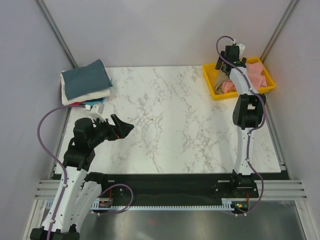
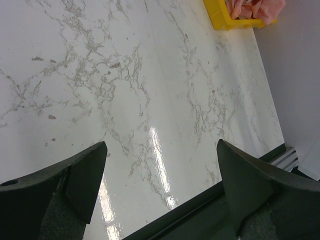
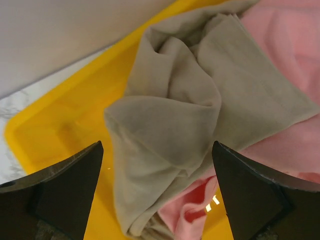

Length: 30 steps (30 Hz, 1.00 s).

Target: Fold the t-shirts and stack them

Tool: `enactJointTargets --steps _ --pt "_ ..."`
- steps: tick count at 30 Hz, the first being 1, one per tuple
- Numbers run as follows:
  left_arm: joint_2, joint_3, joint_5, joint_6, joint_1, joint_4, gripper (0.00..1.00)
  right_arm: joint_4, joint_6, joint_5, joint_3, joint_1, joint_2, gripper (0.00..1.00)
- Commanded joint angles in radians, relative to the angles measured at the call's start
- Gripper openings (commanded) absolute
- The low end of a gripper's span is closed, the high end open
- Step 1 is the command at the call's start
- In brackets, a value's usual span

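A crumpled tan t-shirt (image 3: 190, 115) lies on a salmon-pink t-shirt (image 3: 280, 45) in the yellow tray (image 3: 65, 115). My right gripper (image 3: 156, 150) is open and hovers just above the tan shirt, holding nothing. In the top view it (image 1: 230, 67) is over the tray (image 1: 208, 80), with the pink shirt (image 1: 257, 74) beside it. A stack of folded shirts sits at the far left, with slate-blue (image 1: 87, 79) on top, cream (image 1: 87, 96) under it, and teal and red edges (image 1: 92, 105) below. My left gripper (image 1: 120, 129) is open and empty above the bare marble.
The left wrist view shows my open left gripper (image 2: 161, 145) over the marble tabletop (image 2: 125, 75), with the black front rail (image 2: 200, 215) below and the yellow tray's corner (image 2: 220, 17) far off. Grey walls enclose the table on three sides.
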Motion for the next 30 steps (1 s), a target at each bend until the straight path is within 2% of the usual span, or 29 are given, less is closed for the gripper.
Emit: enactJointTargets --steps 1,4,6,7,8,9,12,13,14,17,19,21,24,26,27,28,29,30 --pt "-0.002 0.015 0.014 -0.022 0.002 0.015 0.98 -0.025 -0.026 0.071 0.082 -0.001 0.042 0.98" --pt "0.006 0.015 0.014 -0.022 0.002 0.016 0.97 -0.003 -0.044 0.077 0.099 -0.001 0.076 0.96" --pt "0.011 0.012 0.017 -0.026 0.002 0.015 0.97 0.012 -0.049 0.062 0.113 -0.001 0.078 0.8" --pt "0.012 0.014 0.017 -0.026 0.002 0.015 0.97 0.021 -0.061 0.048 0.113 -0.001 0.075 0.68" --pt "0.012 0.014 0.02 -0.028 0.002 0.016 0.97 0.033 -0.066 0.043 0.117 -0.001 0.066 0.42" --pt "0.011 0.014 0.02 -0.028 0.002 0.016 0.97 0.039 -0.073 0.043 0.119 -0.001 0.041 0.3" --pt "0.006 0.014 0.02 -0.028 0.002 0.015 0.97 0.073 -0.129 0.043 0.114 0.03 -0.042 0.05" --pt "0.004 0.014 0.02 -0.031 0.002 0.016 0.97 0.076 -0.15 0.036 0.117 0.041 -0.066 0.0" --pt "0.003 0.014 0.017 -0.031 0.002 0.015 0.97 0.082 -0.158 0.019 0.132 0.062 -0.092 0.0" --pt "0.001 0.015 0.02 -0.029 0.002 0.015 0.97 0.095 -0.159 -0.108 0.18 0.114 -0.209 0.0" --pt "-0.005 0.015 0.022 -0.029 0.002 0.015 0.97 0.121 -0.15 -0.265 0.195 0.145 -0.319 0.0" --pt "-0.011 0.015 0.019 -0.025 0.002 0.015 0.97 0.193 -0.138 -0.333 0.177 0.202 -0.454 0.0" --pt "-0.029 0.012 0.01 -0.023 0.002 0.016 0.97 0.276 -0.074 -0.321 0.085 0.231 -0.617 0.0" --pt "-0.04 0.012 0.005 -0.02 0.002 0.016 0.97 0.257 -0.07 -0.209 -0.019 0.228 -0.704 0.02" --pt "-0.042 0.012 0.003 -0.019 0.002 0.015 0.97 0.248 -0.069 -0.166 -0.071 0.228 -0.73 0.14" --pt "-0.045 0.015 0.002 -0.017 0.002 0.013 0.97 0.203 -0.061 -0.117 -0.128 0.223 -0.755 0.69" --pt "-0.046 0.015 0.0 -0.013 0.002 0.01 0.97 0.163 -0.035 -0.112 -0.244 0.21 -0.799 0.89" --pt "-0.049 0.017 -0.004 -0.009 0.002 0.007 0.97 0.124 0.041 -0.119 -0.316 0.204 -0.825 0.98"
